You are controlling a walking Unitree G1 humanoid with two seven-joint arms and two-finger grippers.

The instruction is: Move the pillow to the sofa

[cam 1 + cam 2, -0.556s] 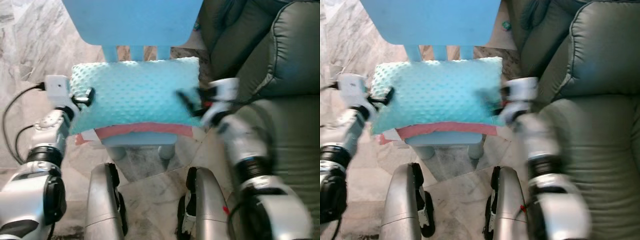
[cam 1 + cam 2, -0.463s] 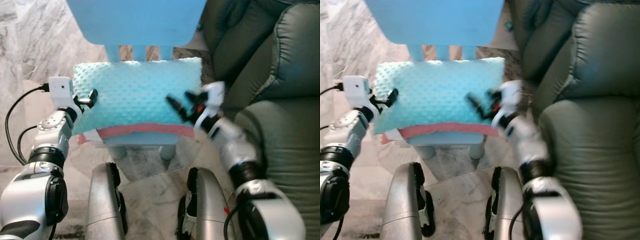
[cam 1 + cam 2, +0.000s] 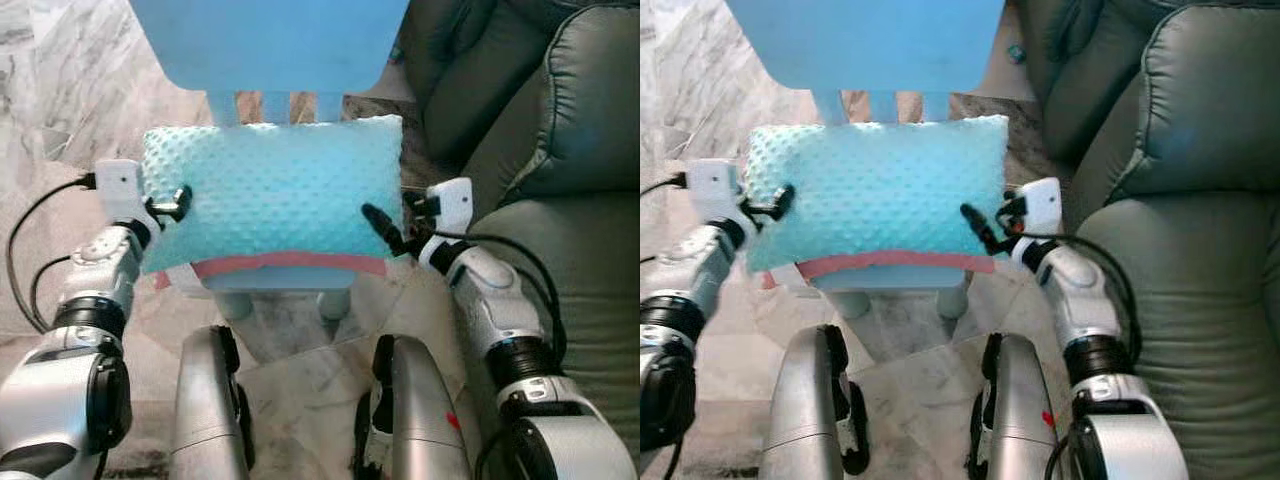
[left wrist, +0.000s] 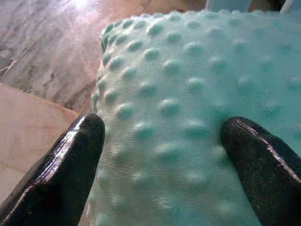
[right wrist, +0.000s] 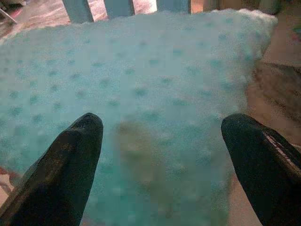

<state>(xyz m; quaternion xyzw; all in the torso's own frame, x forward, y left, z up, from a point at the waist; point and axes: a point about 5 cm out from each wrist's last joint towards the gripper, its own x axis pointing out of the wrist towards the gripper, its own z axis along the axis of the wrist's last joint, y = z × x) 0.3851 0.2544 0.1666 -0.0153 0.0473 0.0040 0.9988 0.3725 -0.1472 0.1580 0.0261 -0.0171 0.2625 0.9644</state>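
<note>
**Operator:** Where's the pillow, and where are your grippers against it?

**Robot:** You have one pillow point(image 3: 272, 190), turquoise and dotted with bumps, lying flat on the seat of the small blue chair point(image 3: 270, 45) straight ahead of me. It sits between my two grippers. The left gripper point(image 3: 178, 199) is at its left edge and the right gripper point(image 3: 385, 232) is at its right edge, near the front corner.

**Operator:** Are they holding it?

**Robot:** Look at the left wrist view: the left gripper's fingers point(image 4: 61, 174) are spread wide with the pillow's edge bulging in between them. The right wrist view shows the right gripper's fingers point(image 5: 59, 169) parted just as wide, with the pillow's surface beyond them. Neither pair is closed down on the fabric. Whether the fingertips press into it I can't quite say from these views.

**Operator:** What else can you count there?

**Robot:** One chair, with a pink cushion edge point(image 3: 290, 262) showing under the pillow's front. One dark green sofa point(image 3: 580, 150) stands just beside the chair on my right, and the pillow is not on it. The floor point(image 3: 70, 90) is marble.
</note>
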